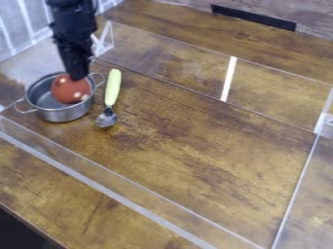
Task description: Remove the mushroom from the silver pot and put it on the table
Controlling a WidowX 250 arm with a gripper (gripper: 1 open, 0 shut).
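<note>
**Desk:** So, what sits around the arm?

**Photographer:** A spoon (pixel 112 88) with a yellow-green handle lies just to the right of the silver pot (pixel 46 109), its bowl end toward the camera. Clear acrylic strips (pixel 298 190) edge the brown wood-plank table (pixel 196 146), and a bright streak of glare crosses the one along its back edge. The black arm comes down from the top of the frame and hides part of the pot's far rim.

**Desk:** And the mushroom?

**Photographer:** The mushroom (pixel 70 90) shows a rounded red-brown cap; its stem is too blurred to make out. It hangs over the pot, slightly right of centre. The gripper (pixel 74 78) points straight down, fingers clamped on the cap's top.

**Desk:** The pot itself?

**Photographer:** Small, shiny steel and low-walled, it stands near the table's left edge.
</note>
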